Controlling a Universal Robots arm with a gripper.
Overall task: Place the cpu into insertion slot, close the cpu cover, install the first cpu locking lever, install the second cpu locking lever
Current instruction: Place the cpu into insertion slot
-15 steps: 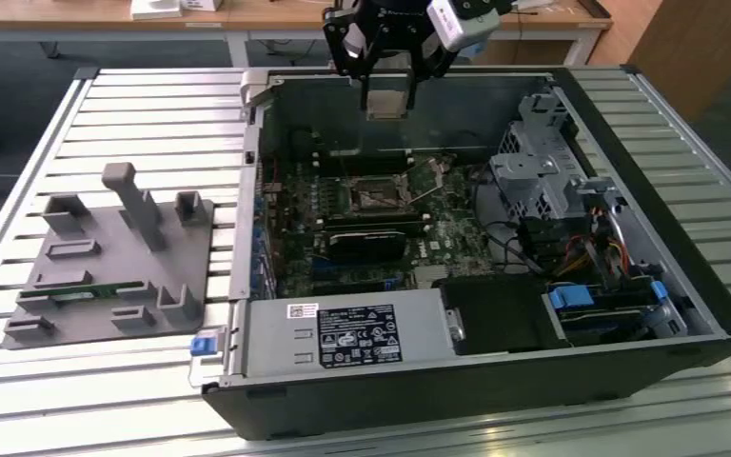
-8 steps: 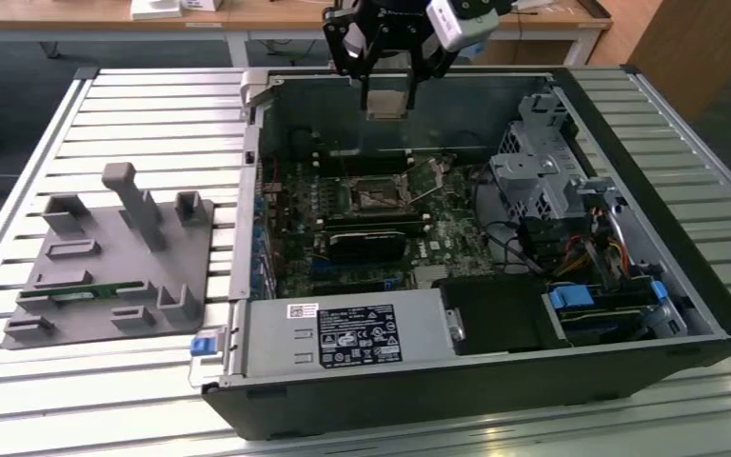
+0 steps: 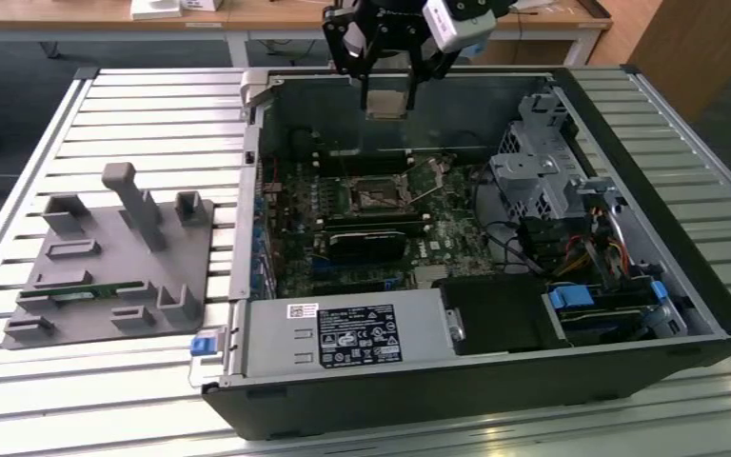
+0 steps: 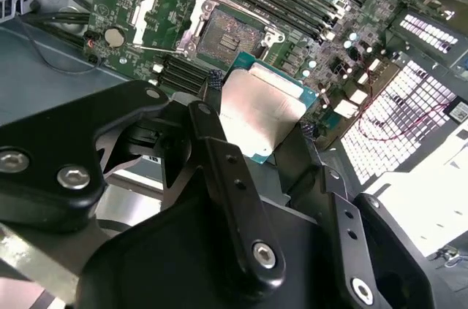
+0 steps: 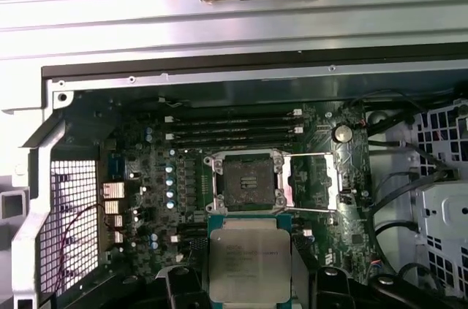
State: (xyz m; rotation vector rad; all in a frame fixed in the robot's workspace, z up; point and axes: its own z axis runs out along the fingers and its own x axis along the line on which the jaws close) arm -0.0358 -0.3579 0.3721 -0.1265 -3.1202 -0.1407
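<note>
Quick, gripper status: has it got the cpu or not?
Gripper: shut on the cpu, which is not yet in the insertion slot.

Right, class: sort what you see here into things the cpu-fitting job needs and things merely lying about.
Job: gripper holding the cpu; insertion slot; cpu cover, open.
Lying about: grey fixture plate; power supply; drive cage.

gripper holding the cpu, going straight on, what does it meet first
Likely the green board beside the open insertion slot, the cpu touching first; depth is unclear, so not certain.
</note>
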